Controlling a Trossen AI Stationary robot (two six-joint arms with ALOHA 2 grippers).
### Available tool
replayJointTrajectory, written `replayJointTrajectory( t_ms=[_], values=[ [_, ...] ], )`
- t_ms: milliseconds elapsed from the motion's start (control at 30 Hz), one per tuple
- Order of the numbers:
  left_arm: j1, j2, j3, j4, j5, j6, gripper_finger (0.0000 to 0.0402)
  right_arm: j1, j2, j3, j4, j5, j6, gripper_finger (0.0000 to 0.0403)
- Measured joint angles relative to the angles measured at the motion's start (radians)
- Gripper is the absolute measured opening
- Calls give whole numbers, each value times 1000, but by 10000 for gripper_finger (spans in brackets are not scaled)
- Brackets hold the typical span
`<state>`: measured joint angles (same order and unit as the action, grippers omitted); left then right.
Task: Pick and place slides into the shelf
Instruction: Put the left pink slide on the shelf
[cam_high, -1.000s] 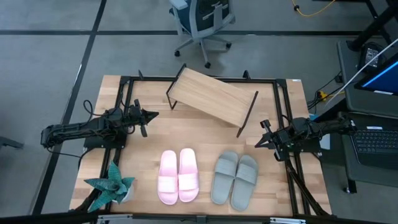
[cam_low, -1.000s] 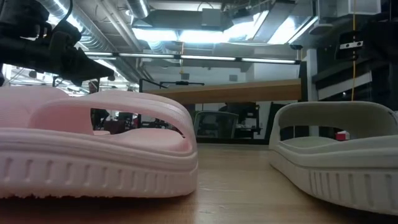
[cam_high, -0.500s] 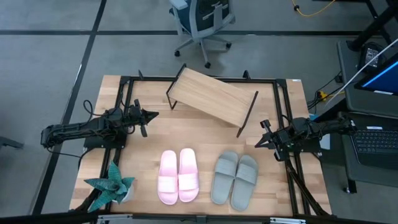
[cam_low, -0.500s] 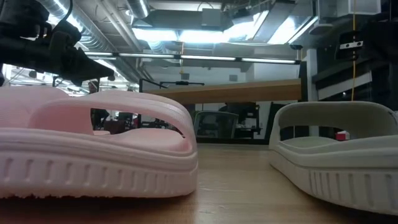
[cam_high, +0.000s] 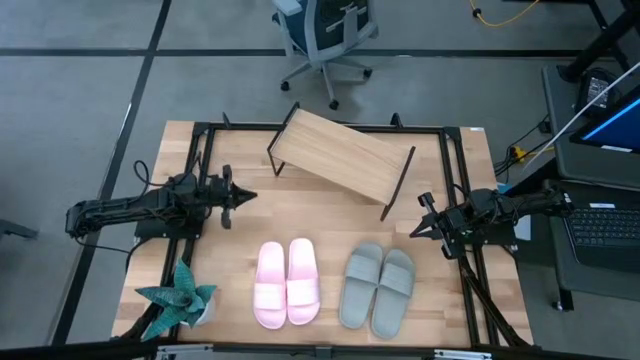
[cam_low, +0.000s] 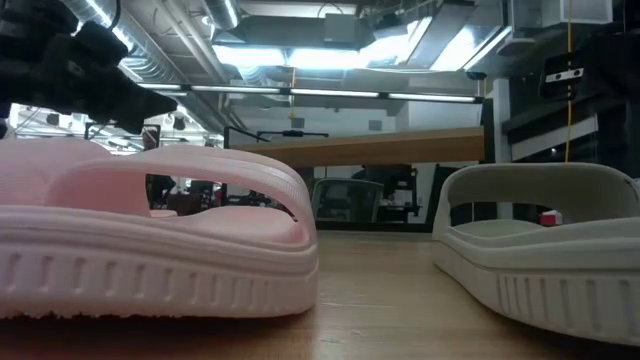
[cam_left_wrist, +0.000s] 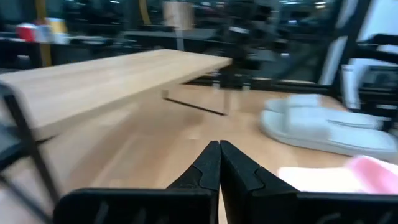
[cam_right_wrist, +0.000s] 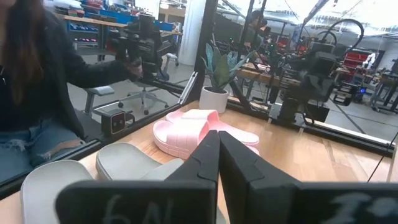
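Observation:
The pale pink pair (cam_high: 287, 283) and the grey-green pair (cam_high: 378, 286) lie side by side, soles down, near the table's near edge. The low view shows a pink slide (cam_low: 150, 240) and a grey-green one (cam_low: 550, 250) up close. The shelf (cam_high: 340, 155) stands on its black frame at the far side, its board slanted. My left gripper (cam_high: 248, 196) hovers shut, left of the shelf and beyond the pink pair. My right gripper (cam_high: 415, 230) hovers shut, right of the grey-green pair. In the wrist views my left gripper (cam_left_wrist: 219, 146) and my right gripper (cam_right_wrist: 217, 137) touch nothing.
A potted plant (cam_high: 178, 300) stands at the near left corner. A black frame (cam_high: 448, 150) rims the tabletop. An office chair (cam_high: 325, 35) stands beyond the far edge. A person (cam_right_wrist: 37, 93) shows beside the table in the right wrist view. Bare wood lies between shelf and slides.
My left gripper has shifted a little toward the near edge and rolled about its wrist, staying shut. The slides, the shelf and my right arm have kept still.

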<state>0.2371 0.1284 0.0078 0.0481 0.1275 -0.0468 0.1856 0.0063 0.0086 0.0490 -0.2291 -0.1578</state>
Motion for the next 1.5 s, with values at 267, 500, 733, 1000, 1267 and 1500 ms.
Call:
replayJointTrajectory(
  t_ms=[267, 500, 733, 1000, 1267, 1500],
  values=[
    [0, 0, 0, 15, 250, 4, 0, 0, 0, 0, 18, -2, 120, 11],
    [0, 0, 0, 15, 253, 5, 0, 0, 0, 0, 20, -61, 151, 11],
    [0, 0, 0, 15, 249, 5, 0, 0, 0, 0, 21, -61, 100, 11],
    [0, 0, 0, 19, 326, 4, 0, 0, 0, 0, 29, -61, 71, 11],
    [0, 0, 0, 19, 322, 1, 0, 0, 0, 0, 54, -61, 90, 11],
    [0, 0, 0, 19, 320, -29, 0, 0, 0, 0, 52, -56, 128, 11]
  ],
)
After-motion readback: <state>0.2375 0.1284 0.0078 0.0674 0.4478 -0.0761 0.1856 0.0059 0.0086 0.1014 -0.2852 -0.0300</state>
